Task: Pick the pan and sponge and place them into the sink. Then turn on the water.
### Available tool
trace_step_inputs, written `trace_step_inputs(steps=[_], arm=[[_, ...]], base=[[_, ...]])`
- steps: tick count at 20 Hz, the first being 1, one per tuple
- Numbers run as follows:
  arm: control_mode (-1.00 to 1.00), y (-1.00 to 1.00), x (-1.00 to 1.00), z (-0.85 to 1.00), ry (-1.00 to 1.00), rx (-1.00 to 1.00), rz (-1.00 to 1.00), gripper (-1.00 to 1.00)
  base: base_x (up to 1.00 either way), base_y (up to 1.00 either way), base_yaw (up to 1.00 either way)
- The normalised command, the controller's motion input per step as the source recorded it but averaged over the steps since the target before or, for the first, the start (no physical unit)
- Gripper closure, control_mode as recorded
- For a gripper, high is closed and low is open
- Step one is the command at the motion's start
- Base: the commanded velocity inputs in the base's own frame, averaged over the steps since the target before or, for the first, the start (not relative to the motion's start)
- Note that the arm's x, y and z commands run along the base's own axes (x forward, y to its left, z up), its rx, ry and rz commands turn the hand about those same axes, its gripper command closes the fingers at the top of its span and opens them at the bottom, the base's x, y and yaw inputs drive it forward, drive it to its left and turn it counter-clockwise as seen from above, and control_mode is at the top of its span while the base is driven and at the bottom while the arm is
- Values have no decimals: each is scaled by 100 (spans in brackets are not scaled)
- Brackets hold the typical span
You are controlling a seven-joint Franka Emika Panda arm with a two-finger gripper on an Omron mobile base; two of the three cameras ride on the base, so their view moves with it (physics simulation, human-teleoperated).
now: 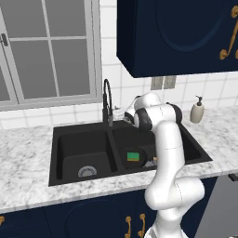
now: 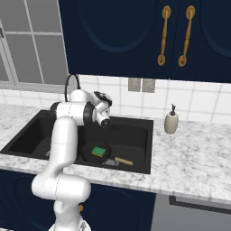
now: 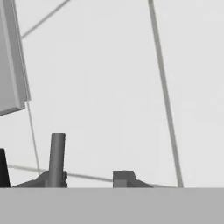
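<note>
The arm (image 1: 169,153) rises in the foreground; pan (image 2: 96,152) and sponge (image 2: 99,150) lie in the sink (image 1: 83,139), so the gripper (image 1: 126,117), its opening unclear, nears the faucet (image 1: 108,100).

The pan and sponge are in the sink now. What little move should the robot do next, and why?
Probably ease the gripper toward the faucet to turn it on. The sponge lies on the pan in the right basin of the sink, and no water is running.
</note>
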Motion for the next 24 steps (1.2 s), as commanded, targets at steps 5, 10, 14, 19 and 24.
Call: trace_step_inputs(steps=[5, 10, 14, 19, 24], arm=[[-100, -66, 63, -34, 1, 16, -5, 100], [-100, -88, 43, -72, 3, 11, -5, 100], [-100, -100, 6, -69, 13, 20, 0, 100], [-100, -100, 0, -65, 13, 22, 0, 100], [-100, -100, 0, -80, 15, 22, 0, 100]], base=[[0, 0, 0], [0, 0, 0], [0, 0, 0], [0, 0, 0], [0, 0, 0]])
